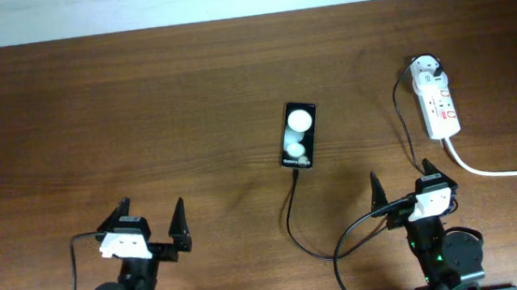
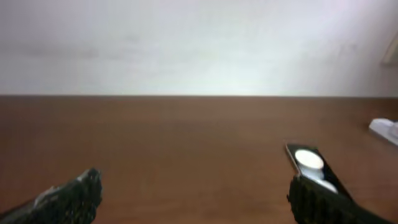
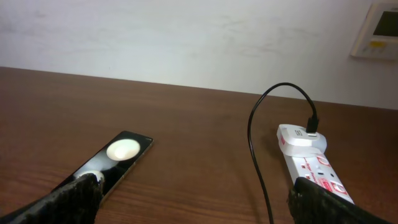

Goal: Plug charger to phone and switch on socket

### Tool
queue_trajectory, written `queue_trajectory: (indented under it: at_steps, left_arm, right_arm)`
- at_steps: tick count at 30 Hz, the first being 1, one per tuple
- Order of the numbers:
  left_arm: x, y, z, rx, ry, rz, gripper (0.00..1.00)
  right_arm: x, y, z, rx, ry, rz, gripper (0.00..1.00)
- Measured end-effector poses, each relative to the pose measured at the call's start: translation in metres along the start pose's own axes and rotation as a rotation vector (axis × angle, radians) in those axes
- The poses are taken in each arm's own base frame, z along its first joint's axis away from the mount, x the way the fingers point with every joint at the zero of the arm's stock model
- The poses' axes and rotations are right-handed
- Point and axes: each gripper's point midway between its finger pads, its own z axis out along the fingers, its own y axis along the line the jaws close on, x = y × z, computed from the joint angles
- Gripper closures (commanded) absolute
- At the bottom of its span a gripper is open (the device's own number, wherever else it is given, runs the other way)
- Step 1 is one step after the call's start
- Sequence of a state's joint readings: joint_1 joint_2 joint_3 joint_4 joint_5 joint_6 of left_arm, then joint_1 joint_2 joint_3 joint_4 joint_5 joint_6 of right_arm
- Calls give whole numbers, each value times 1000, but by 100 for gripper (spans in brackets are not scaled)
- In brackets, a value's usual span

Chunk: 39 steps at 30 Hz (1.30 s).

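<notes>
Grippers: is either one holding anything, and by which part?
Nothing is held. The left gripper and the right gripper both stand open and empty.

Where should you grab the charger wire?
Grip the charger just behind its tip, by the near end of the phone. Come from above, fingers on either side: there it lies flat and straight on the table.

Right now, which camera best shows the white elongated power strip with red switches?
Right wrist: the white power strip is near, red marks clear. Overhead: whole but small; left wrist: only a sliver.
</notes>
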<state>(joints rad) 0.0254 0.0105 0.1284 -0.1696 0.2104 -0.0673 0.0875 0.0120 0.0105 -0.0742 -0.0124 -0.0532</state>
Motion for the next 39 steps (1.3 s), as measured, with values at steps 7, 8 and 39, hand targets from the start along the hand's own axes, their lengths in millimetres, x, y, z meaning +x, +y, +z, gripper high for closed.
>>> queue_trajectory:
  at_steps: [7,8,39]
  left_arm:
    - [22,18,9,-81,-19,2,1]
    - [22,23,8,-113,-22,2,1]
    - [30,41,6,-215,18,69,1]
  right_arm:
    - [0,0,0,2,0,1,1]
    - [0,0,0,2,0,0,1]
    - [0,0,0,2,0,0,1]
